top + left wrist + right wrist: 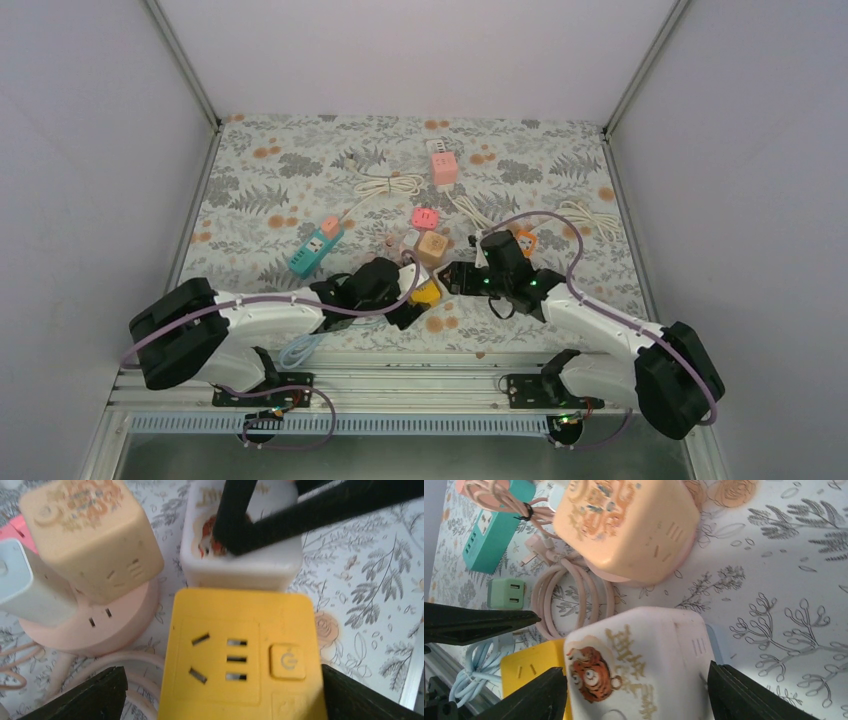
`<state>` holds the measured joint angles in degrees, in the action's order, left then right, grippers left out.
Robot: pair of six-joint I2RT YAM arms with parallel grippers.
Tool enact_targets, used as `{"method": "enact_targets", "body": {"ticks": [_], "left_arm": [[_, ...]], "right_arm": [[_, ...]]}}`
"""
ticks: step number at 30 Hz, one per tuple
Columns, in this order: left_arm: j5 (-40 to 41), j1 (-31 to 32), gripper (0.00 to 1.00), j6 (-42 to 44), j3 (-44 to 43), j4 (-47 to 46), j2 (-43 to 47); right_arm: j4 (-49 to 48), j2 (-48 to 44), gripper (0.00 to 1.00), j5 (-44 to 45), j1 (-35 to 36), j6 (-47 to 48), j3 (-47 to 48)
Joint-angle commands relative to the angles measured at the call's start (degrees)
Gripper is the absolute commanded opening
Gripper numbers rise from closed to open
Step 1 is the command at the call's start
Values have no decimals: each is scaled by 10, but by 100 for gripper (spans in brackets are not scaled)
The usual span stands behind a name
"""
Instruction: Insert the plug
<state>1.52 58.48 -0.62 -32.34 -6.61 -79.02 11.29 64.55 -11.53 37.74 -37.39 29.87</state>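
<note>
Looking down our left hand (pixel 222 692), we see its fingers spread wide, straddling the yellow socket cube (pixel 240 630) with a gap on one side and clamping nothing. Just beyond it, the white tiger-printed cube (pixel 240 572) butts against the yellow one on the tabletop (pixel 370 580). Our right hand (pixel 636 685) flanks that white cube closely; we cannot tell whether it grips. Beyond and to the left stands a peach cube (pixel 90 535).
</note>
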Motion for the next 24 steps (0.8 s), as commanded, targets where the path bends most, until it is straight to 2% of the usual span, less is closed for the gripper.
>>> {"method": "enact_targets", "body": {"ticks": [1,5,9,13,17,24], "left_arm": [[-11,4,92,-3,-34,-13,20],[-5,4,91,-22,-60,-1,34],[1,4,87,-69,-93,14,31],[4,4,73,-102,-128,32,-11],[9,4,56,-120,-148,39,-54],[5,0,41,-118,-175,41,-91]], "right_arm": [[32,13,74,-39,-6,47,56],[63,6,78,-2,-14,34,84],[89,-20,76,32,-24,7,87],[137,-43,68,64,-33,-15,79],[142,-53,58,23,-38,-6,59],[135,-48,49,-23,-41,-3,48]]}}
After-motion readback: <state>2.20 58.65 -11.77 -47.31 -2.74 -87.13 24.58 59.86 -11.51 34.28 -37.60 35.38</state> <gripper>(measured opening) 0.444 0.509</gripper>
